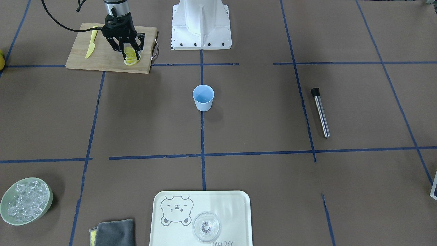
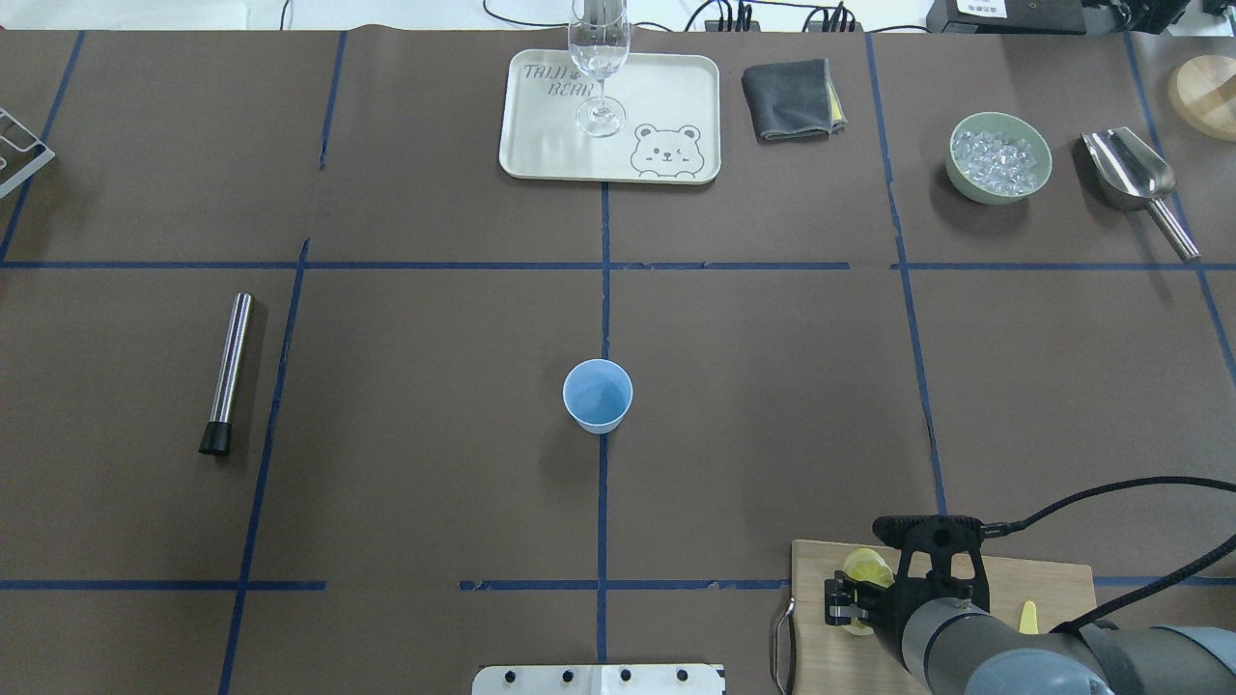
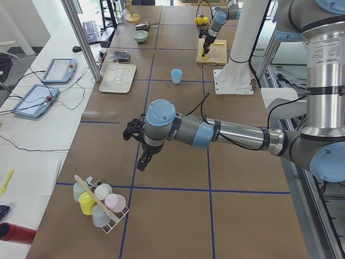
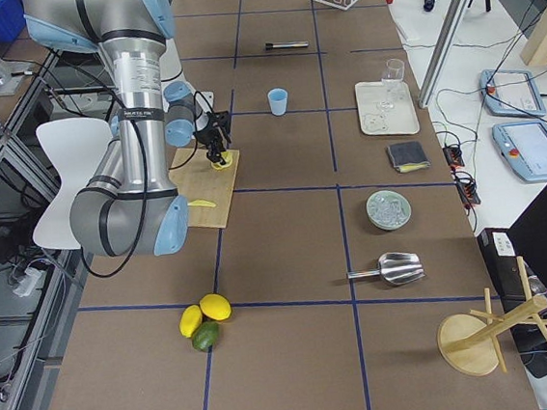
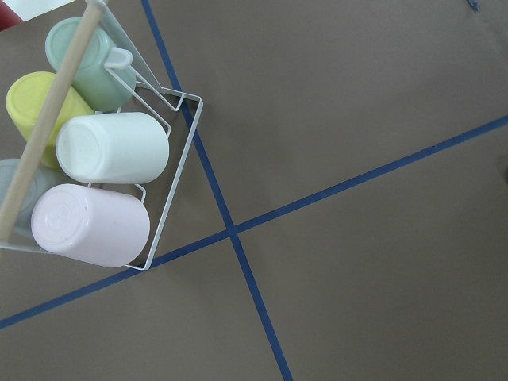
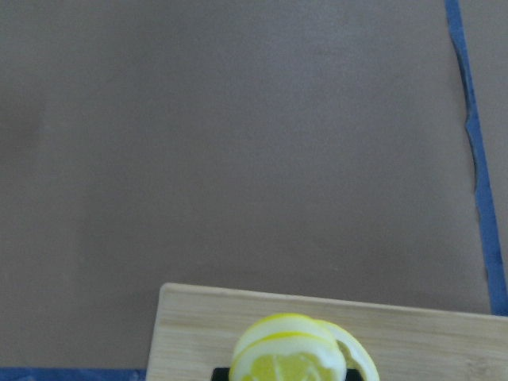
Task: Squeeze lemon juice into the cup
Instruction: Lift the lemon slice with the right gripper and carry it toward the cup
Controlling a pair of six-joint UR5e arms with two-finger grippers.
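Black fingers of the right hand (image 1: 130, 57) sit on either side of the lemon (image 1: 130, 61) and appear to pinch the fanned stack of yellow slices, whose lowest edge meets a wooden cutting board (image 1: 102, 58) at the robot's edge of the bench (image 1: 259, 130). A yellow knife (image 1: 90, 46) lies on the same board, apart from the slices, on the side away from the robot's base. The cup (image 1: 203, 97), light blue and upright, stands alone at mid-bench on a blue tape line, well apart from the board. Across from the robot, a clear glass (image 1: 206, 227) stands on a cream bear-print tray (image 1: 164, 232), with a grey cloth (image 1: 114, 234) and a green bowl of ice (image 1: 25, 201) further along. A metal rod (image 1: 321, 112) with a black cap lies on the robot's left half. The left hand (image 3: 143, 162) hangs near a wire rack of pastel mugs (image 3: 99, 202); its fingers are spread wide open.
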